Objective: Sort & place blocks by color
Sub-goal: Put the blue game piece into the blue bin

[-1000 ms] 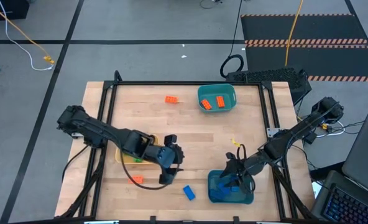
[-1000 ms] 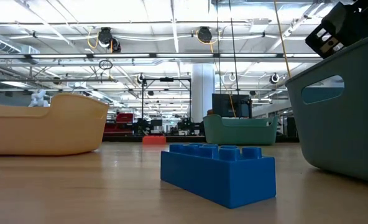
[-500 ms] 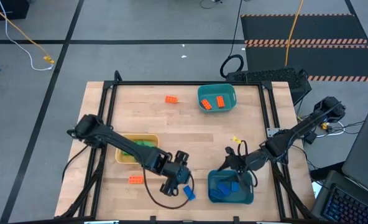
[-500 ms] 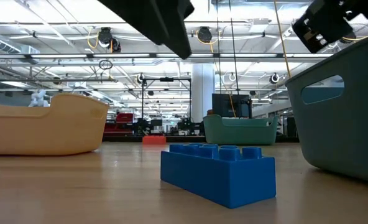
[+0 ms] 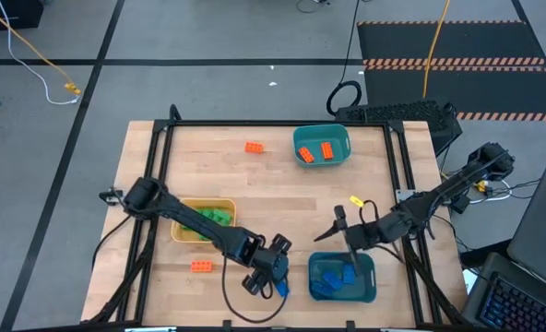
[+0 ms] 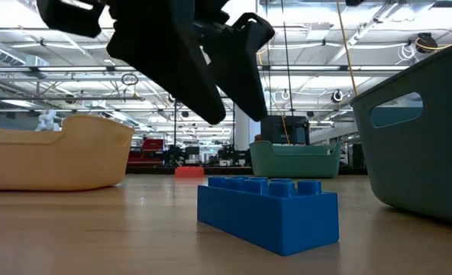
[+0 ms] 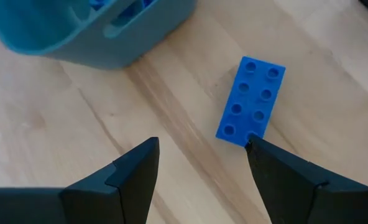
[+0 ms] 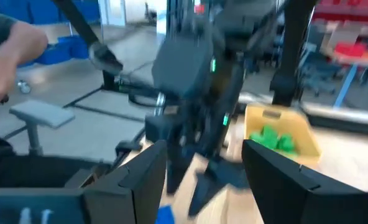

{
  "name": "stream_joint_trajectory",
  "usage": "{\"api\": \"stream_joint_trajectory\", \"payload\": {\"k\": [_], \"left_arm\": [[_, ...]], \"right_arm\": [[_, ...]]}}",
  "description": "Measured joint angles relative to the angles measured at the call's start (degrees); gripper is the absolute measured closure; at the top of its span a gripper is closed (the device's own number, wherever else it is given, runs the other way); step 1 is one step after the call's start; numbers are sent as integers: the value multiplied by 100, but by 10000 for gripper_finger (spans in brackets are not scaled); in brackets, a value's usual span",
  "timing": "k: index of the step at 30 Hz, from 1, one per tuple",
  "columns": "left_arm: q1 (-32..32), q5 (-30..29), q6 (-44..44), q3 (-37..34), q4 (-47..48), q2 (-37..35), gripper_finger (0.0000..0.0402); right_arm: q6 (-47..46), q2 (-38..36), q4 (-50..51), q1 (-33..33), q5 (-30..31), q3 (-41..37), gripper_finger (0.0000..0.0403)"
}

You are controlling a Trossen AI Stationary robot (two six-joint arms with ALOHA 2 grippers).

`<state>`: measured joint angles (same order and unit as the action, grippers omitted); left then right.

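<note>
The left arm reaches low and long from the table's left edge, running diagonally past the yellow tray toward the near edge, wrist bent down. Its left gripper hangs above the loose blue block, fingers parted with nothing between them; from the wrist camera one fingertip just overlaps the brick's near end. The table-height camera shows that block flat on the wood, studs up, with the dark gripper body above it and clear air between them.

The right arm comes in from the right edge, elbow up, its right gripper raised over the rim of the blue tray — fingers spread, nothing held. Blue blocks lie inside that tray.

The loose blue block sits close to the near edge, in the gap between the blue tray and an orange block lying alone near the front left. Green blocks fill the yellow tray. At the far side, a teal tray holds two orange blocks, and another orange block lies loose just to its left. The middle of the table is open wood — plenty of room between the two arms.
</note>
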<state>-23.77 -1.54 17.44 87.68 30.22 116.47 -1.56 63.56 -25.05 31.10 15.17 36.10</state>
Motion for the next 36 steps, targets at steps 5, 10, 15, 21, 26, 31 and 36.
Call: {"api": "stream_joint_trajectory", "payload": {"k": [5,10,15,21,26,31,36], "left_arm": [[0,55,297,2,-32,69,139],[-22,421,275,2,-243,65,110],[-169,586,183,2,-467,63,93],[-256,589,24,5,-700,110,98],[-200,557,-94,7,-771,272,116],[-197,564,-79,4,-764,470,131],[-198,608,-81,4,-598,670,139]], "right_arm": [[567,2,-353,-1,160,4,197],[510,1,-382,-1,169,4,197],[232,31,-326,6,169,4,197],[433,31,-572,10,159,2,197],[566,29,-831,10,151,2,197],[499,29,-818,14,132,0,197],[463,29,-817,12,132,0,197]]}}
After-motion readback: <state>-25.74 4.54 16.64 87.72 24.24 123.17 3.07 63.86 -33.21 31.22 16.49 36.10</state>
